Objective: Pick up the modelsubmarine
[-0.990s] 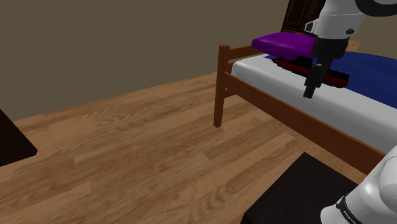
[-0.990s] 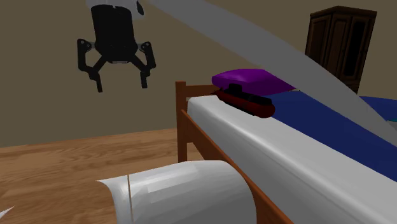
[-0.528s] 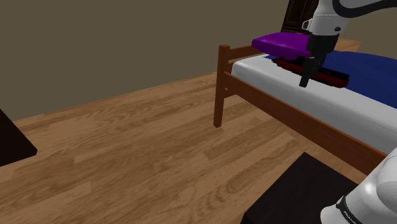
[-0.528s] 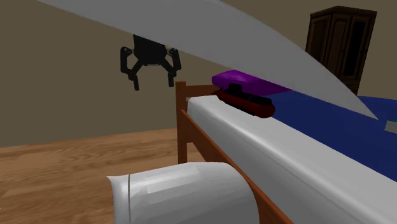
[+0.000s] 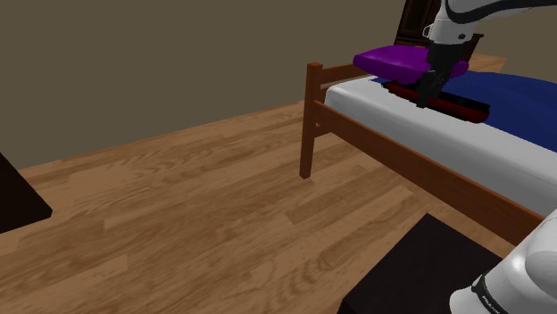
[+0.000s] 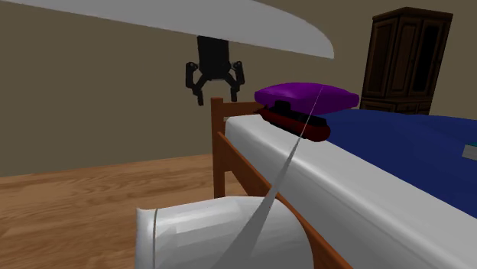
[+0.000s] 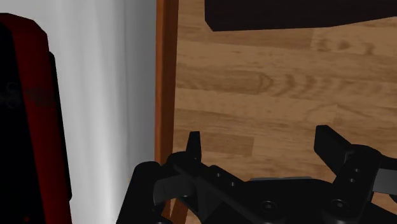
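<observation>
Model submarine (image 5: 461,107) lies lengthwise parallel to the bed rail (image 5: 402,158).

The floor (image 5: 178,205) is showing brown wood boards with wavy grain and a soft shine. The bed frame (image 5: 308,116) is looking like smooth red-brown wood. The white bed side (image 5: 500,156) is looking smooth and a bit glossy. The purple pillow (image 5: 393,60) is shining a little. The modelsubmarine (image 5: 455,105) is looking smooth and dull. The black gripper (image 6: 215,96) is looking matt. The wall (image 5: 134,62) is looking flat and dull.
</observation>
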